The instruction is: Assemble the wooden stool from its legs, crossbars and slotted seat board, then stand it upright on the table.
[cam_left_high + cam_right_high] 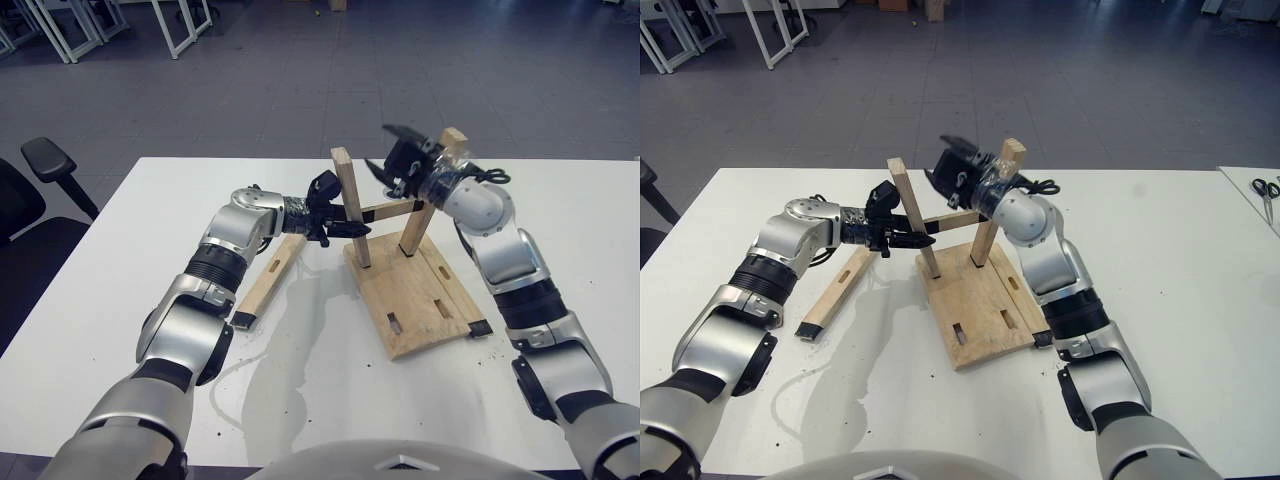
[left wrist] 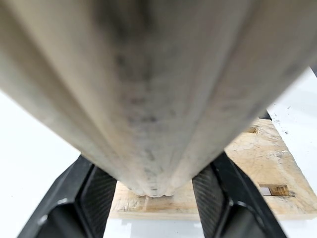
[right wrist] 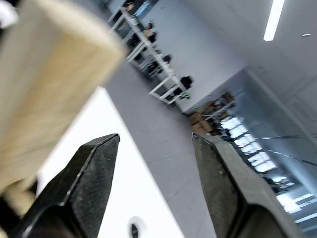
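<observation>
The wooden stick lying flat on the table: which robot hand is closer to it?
Left. The left fingers hold the upright leg right beside the flat stick. The right fingers are farther off, open, up near the other leg.

A black office chair stands at left, scissors lie far right, white frames behind.

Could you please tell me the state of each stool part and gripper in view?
Seat board: flat on the table, two near slots empty.
Left leg: upright in the board.
Right leg: standing, tilted.
Crossbar: joining both legs.
Loose piece: lying flat.
Left gripper: shut on left leg.
Right gripper: open.
</observation>
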Robot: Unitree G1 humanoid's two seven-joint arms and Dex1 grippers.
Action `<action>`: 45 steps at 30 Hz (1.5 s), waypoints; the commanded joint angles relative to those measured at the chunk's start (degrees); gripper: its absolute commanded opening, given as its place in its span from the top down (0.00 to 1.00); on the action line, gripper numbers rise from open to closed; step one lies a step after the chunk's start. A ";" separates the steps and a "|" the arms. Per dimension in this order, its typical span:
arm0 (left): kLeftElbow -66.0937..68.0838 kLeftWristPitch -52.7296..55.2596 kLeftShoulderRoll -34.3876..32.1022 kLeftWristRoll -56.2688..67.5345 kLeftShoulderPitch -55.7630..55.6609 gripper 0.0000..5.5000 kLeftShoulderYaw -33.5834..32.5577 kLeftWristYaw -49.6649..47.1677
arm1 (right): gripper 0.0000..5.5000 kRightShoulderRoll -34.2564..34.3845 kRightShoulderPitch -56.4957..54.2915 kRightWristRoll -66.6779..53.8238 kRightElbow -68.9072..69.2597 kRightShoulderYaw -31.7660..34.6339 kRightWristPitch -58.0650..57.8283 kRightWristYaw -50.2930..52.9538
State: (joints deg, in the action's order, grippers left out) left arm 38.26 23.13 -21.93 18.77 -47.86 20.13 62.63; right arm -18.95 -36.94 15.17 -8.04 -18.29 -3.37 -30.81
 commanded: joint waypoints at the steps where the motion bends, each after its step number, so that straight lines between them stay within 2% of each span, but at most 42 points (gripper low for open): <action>1: 3.89 7.69 -1.50 -9.37 7.47 0.63 7.31 -1.25 | 0.51 -1.15 4.03 0.76 -0.65 -2.54 -2.24 -3.36; 5: 3.27 7.53 -1.66 -8.82 7.17 0.63 6.62 -1.50 | 0.51 -0.41 3.16 0.12 0.95 -0.80 -2.60 -2.19; 12: 1.43 3.25 -1.12 -6.39 7.07 0.63 2.54 -2.56 | 0.51 4.56 -1.44 -4.89 10.04 11.59 -2.94 10.41; 16: -0.40 1.19 -1.37 -5.03 7.39 0.63 0.18 -1.79 | 0.51 4.26 -2.48 -5.16 10.64 13.36 -3.30 12.43; 17: -0.99 -0.73 -1.22 -4.65 7.43 0.56 -0.88 -1.84 | 0.51 4.04 -2.03 -5.23 10.69 13.42 -3.47 12.35; 21: -3.90 -5.05 -1.19 -4.34 8.24 0.46 -5.02 -1.81 | 0.51 3.12 0.04 -5.30 11.34 13.31 -3.91 11.69; 24: -8.78 -4.31 -4.48 -5.20 11.66 0.46 -6.14 -0.80 | 0.51 1.96 2.39 -6.01 13.52 13.80 -4.09 10.53; 26: -16.60 -3.47 -8.28 -4.99 17.29 0.46 -8.78 -2.59 | 0.51 0.04 6.32 -6.91 17.14 15.76 -3.60 10.12; 30: -37.04 1.19 -11.67 -2.35 32.31 0.46 -18.51 -11.40 | 0.51 -1.83 14.57 -8.95 24.28 23.09 -2.98 12.70; 35: -53.88 3.86 -6.10 -3.37 47.79 0.46 -26.58 -27.74 | 0.51 -2.27 19.26 -9.50 27.99 28.41 -6.93 15.92; 42: -55.91 -3.97 -1.42 -10.49 60.92 0.46 -30.90 -41.17 | 0.51 -0.75 23.30 -12.53 26.49 31.90 -10.33 18.38; 45: -53.54 -5.13 1.30 -12.93 63.79 0.46 -34.88 -48.43 | 0.51 -0.61 24.53 -13.39 25.87 31.74 -11.08 18.56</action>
State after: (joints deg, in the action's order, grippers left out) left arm -16.86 18.61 -21.82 7.83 14.07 -12.44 18.03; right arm -20.06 -13.06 2.62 18.40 13.21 -12.98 -12.47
